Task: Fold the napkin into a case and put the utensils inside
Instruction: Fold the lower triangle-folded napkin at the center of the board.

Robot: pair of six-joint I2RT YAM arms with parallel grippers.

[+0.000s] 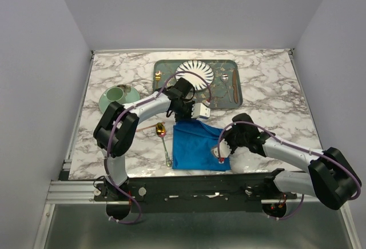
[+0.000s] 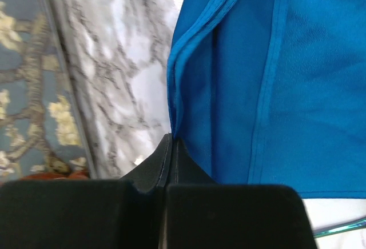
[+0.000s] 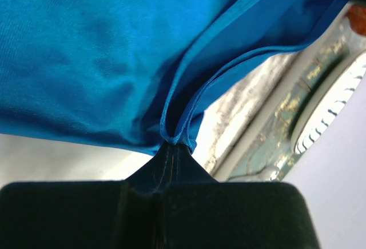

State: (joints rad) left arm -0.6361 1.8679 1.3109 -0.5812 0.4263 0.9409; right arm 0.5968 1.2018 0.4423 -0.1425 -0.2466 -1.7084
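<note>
Beyond the napkin [image 1: 197, 146], the tray [image 1: 166, 67] holds a striped plate [image 1: 197, 71] and cutlery [image 1: 231, 86].

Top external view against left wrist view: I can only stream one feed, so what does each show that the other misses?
Only the top view: both arms, the right claw at the napkin's right edge, the plate and a green cup. Only the left wrist: the left claw pinched shut on the napkin's layered hem, seen close. Both: the blue napkin, the marble table and the patterned tray.
</note>
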